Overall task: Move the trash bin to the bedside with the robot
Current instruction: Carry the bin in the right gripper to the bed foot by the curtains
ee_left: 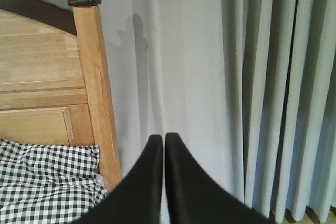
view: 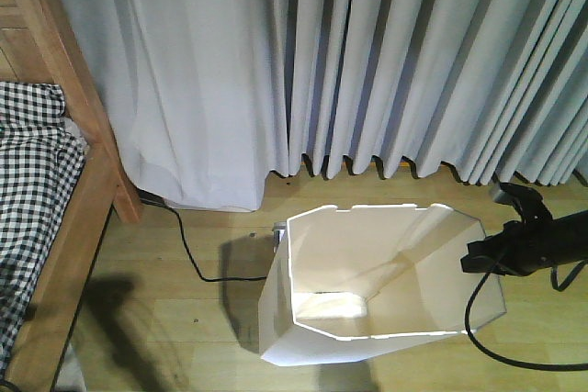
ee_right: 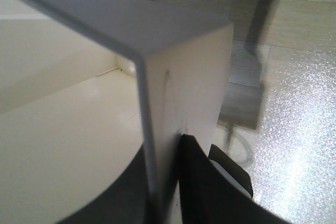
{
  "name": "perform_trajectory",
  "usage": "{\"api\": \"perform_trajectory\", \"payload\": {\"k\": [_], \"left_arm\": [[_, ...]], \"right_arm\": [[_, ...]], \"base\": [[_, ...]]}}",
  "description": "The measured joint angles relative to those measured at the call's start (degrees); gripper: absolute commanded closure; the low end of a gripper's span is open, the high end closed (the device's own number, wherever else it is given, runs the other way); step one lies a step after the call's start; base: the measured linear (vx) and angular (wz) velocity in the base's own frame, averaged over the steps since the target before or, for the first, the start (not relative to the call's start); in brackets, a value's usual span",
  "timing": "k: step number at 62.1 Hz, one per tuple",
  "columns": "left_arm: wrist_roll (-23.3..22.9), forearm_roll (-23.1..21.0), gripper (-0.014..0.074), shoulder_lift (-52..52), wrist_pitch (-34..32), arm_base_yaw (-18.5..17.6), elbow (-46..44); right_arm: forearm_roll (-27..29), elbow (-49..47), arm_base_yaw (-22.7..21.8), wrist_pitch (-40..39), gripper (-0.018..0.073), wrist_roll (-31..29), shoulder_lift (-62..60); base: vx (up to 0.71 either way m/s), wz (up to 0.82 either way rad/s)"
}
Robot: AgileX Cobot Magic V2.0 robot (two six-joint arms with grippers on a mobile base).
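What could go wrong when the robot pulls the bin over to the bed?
1. The right gripper pinches only one thin wall of the bin. Its fingers could slip off, or the wall could bend and the bin tip over.
2. A black cable lies on the floor between the bin and the bed. The bin might catch on it.

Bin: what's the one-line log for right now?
right end effector: shut on bin rim | left end effector: shut, empty | bin: apart from bed
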Motion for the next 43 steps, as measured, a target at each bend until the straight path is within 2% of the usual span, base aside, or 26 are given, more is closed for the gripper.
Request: {"api": "perform_trajectory", "payload": {"k": [43], "left_arm": [[0.0, 0.0, 0.0603, 0.0, 0.0, 0.0, 0.0]], "right_arm": [[0.6, 0.0, 0.0, 0.0, 0.0563, 0.0, 0.0]], "base": [[0.0, 0.0]]}}
